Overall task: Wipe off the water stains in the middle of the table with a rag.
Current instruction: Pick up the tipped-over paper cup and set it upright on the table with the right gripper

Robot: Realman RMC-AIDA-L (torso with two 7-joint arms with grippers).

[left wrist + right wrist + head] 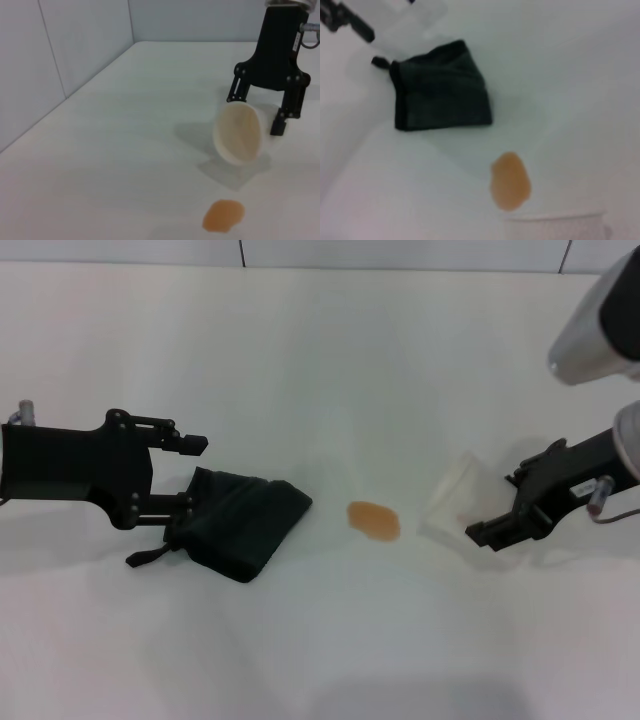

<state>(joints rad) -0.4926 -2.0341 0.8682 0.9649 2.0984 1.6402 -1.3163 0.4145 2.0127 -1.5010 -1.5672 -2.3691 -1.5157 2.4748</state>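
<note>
left gripper (190,472) stands open astride the rag (243,519), apparently poised to grasp, while right gripper (497,523) is open by the tipped cup (455,498) beside the liquid stain (374,520).

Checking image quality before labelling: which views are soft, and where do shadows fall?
Head view: sharp; the dark green-black cloth rag and small orange-brown liquid stain are crisp, with faint shadows on the white table. Left wrist view: fairly sharp; the tipped translucent white cup by the right claw casts a soft shadow towards the stain. Right wrist view: blurred, rag and stain edges smeared.
</note>
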